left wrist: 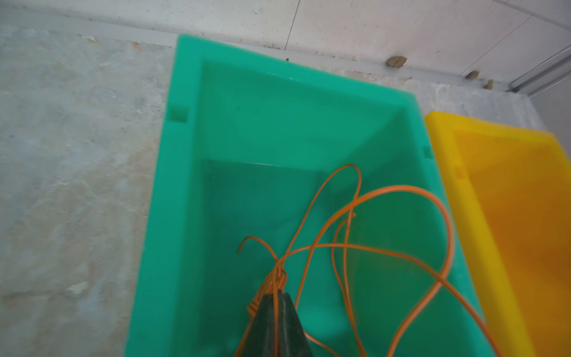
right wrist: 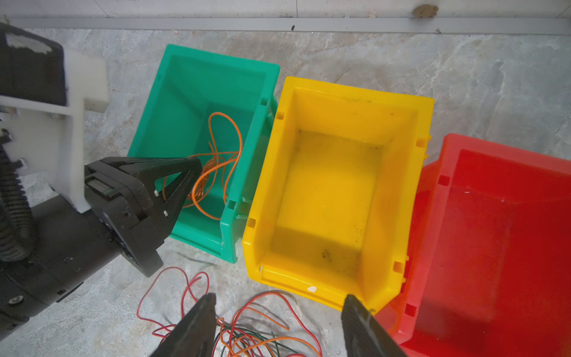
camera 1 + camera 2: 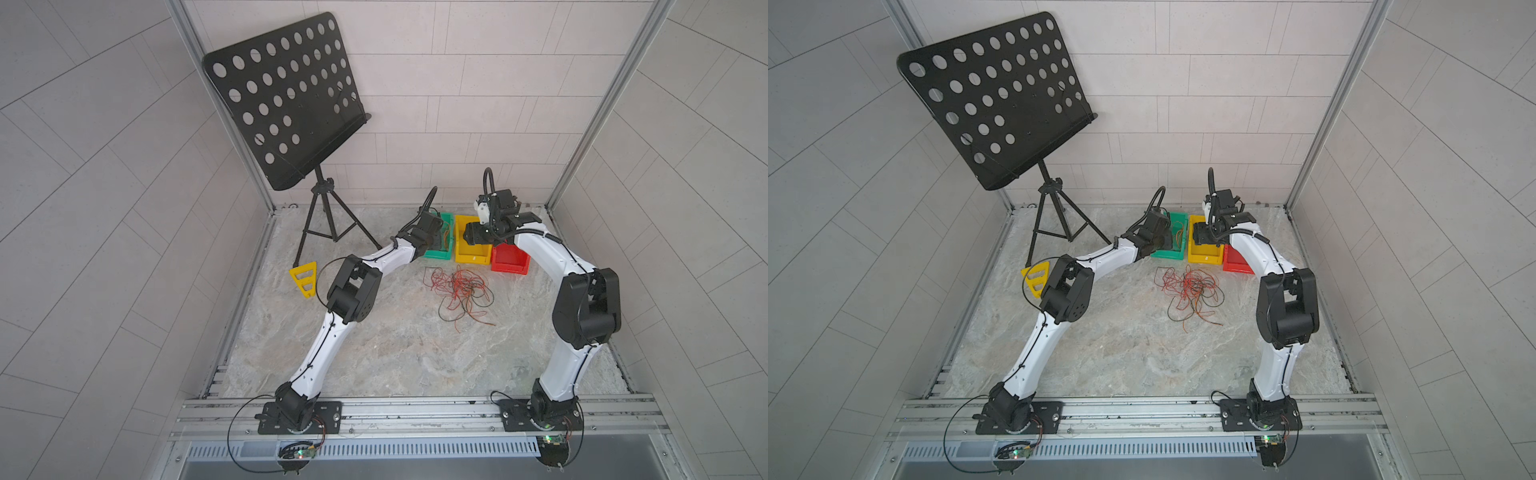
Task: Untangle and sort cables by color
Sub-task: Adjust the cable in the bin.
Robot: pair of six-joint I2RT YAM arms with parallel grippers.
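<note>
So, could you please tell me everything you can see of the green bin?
The green bin is a rectangular, open-topped tub of glossy moulded plastic, with a thick rim, small notches in it and inward-sloping walls. It stands upright on the marbled table near the back wall, close against the yellow bin. Looped orange cables hang inside it, pinched by the shut left gripper.

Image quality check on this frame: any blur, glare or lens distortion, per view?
Both top views: wide-angle view but straight wall tile lines, even soft light, no glare; the cable pile is thin but distinct. Left wrist: mostly clear, green bin rim and closest orange cables a little soft. Right wrist: yellow bin sharp, right gripper fingers close and soft-edged, red bin softer at the frame edge.
</note>
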